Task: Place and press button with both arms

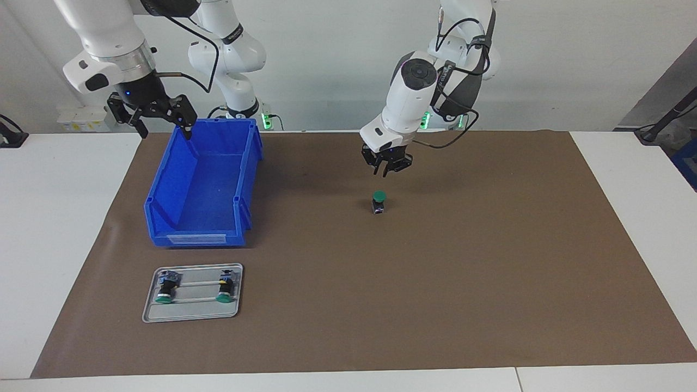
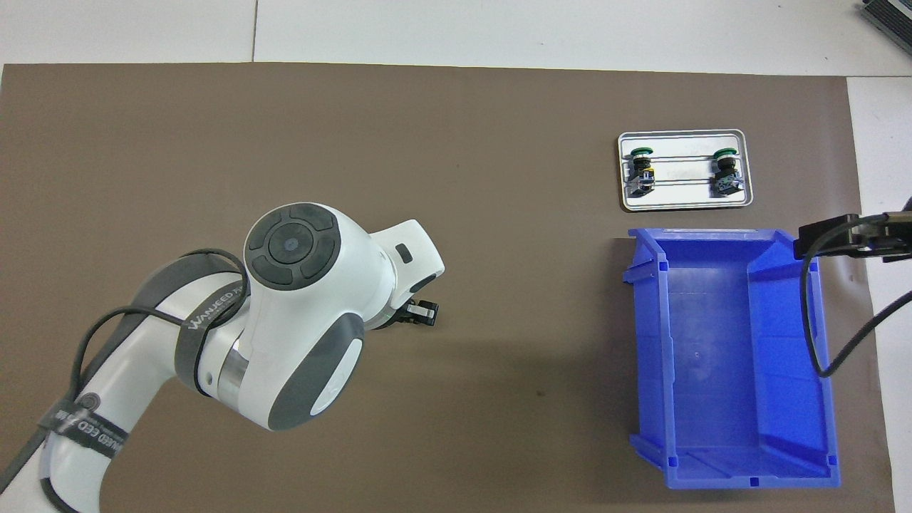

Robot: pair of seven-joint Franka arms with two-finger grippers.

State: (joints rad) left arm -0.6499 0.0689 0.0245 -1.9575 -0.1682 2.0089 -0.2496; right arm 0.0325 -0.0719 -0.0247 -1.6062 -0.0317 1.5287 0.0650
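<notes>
On the mat (image 1: pixel 435 272), upright button (image 1: pixel 379 202), hidden overhead by left arm (image 2: pixel 299 320)

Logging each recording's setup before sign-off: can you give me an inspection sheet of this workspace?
Surface: brown mat over a white table.
Job's things: upright button on the mat; second button and third button lying in a grey tray.
Clutter: blue bin beside the tray, nearer the robots.
Grippers: left gripper over the upright button, apart from it; right gripper open over the bin's rim.
Cables: black cables along both arms.
Surroundings: white wall.
</notes>
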